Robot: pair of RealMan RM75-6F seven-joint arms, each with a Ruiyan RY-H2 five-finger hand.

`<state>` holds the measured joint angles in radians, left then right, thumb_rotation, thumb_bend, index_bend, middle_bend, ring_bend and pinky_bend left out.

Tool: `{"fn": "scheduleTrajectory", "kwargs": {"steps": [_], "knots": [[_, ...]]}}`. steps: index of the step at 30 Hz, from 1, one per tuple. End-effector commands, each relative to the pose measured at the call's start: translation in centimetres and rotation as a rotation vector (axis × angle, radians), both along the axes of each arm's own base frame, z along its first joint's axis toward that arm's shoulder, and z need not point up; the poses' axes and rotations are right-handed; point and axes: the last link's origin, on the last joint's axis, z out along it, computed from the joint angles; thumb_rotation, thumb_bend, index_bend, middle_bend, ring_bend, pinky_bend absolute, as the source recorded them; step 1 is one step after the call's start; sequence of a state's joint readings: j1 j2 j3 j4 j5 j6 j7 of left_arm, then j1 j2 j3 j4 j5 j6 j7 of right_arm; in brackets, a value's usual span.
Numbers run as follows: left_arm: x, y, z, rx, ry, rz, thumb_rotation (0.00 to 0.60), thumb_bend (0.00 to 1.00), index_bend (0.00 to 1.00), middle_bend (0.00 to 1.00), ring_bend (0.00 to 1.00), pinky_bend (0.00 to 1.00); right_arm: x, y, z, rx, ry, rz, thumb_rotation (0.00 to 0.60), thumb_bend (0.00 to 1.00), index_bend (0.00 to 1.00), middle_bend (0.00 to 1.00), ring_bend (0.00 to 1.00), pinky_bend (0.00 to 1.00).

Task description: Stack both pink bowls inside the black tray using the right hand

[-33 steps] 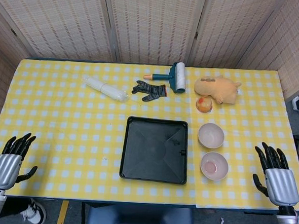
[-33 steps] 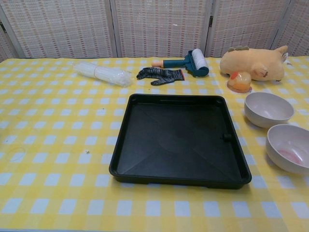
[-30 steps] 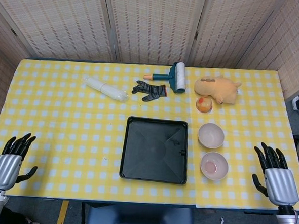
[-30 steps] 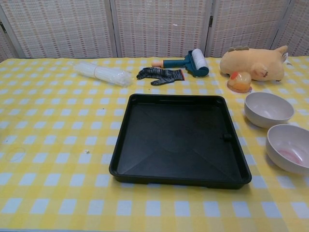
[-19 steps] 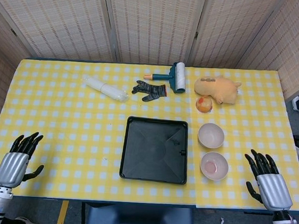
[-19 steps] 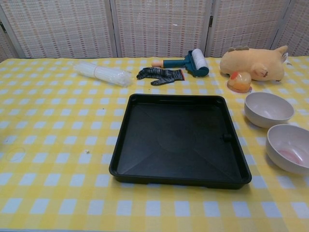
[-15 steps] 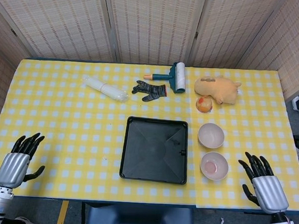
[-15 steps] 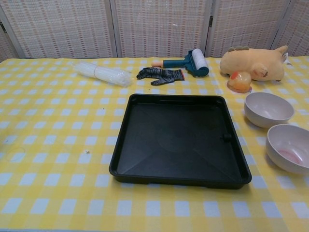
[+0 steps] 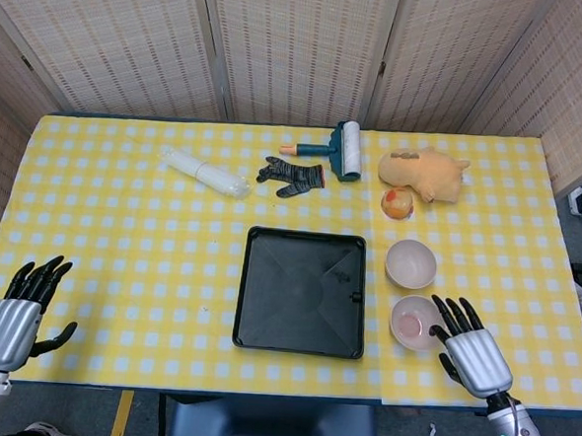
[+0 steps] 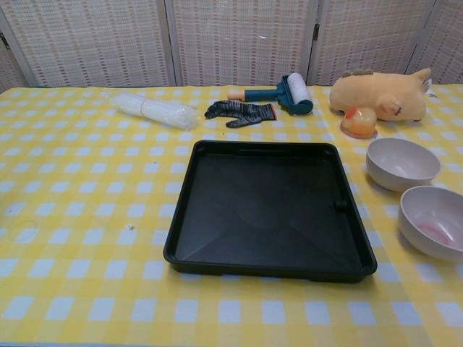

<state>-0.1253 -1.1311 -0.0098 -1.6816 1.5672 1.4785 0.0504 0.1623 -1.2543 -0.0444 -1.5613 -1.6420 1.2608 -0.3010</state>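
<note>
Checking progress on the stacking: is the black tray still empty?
Empty: the black tray shows only bare floor; both pink bowls sit on the tablecloth beside it.

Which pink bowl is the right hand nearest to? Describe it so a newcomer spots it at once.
Start at the black tray in the middle of the table. Just off its right edge stand two pink bowls, one behind the other. The near bowl, by the right hand, is the one; unlike the far bowl, it has a darker pink patch inside.
</note>
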Motion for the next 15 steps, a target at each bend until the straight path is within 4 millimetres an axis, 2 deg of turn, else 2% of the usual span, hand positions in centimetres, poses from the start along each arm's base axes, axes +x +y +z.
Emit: {"fn": "scheduleTrajectory", "kwargs": {"steps": [1, 9, 15], "knots": [[-0.1, 0.1, 0.1, -0.002, -0.005, 0.004, 0.600, 0.32, 0.00, 0.07, 0.12, 0.06, -0.1, -0.3, -0.9, 0.013, -0.002, 0.002, 0.600, 0.43, 0.40, 0.00, 0.00, 0.00], [-0.4, 0.3, 0.3, -0.001, -0.006, 0.010, 0.600, 0.32, 0.00, 0.07, 0.12, 0.06, -0.7, 0.1, -1.5, 0.032, -0.001, -0.031, 0.600, 0.43, 0.40, 0.00, 0.00, 0.00], [-0.2, 0.1, 0.5, 0.005, -0.010, -0.003, 0.600, 0.32, 0.00, 0.07, 0.12, 0.06, -1.1, -0.5, -2.6, 0.065, -0.002, -0.052, 0.600, 0.43, 0.41, 0.00, 0.00, 0.00]]}}
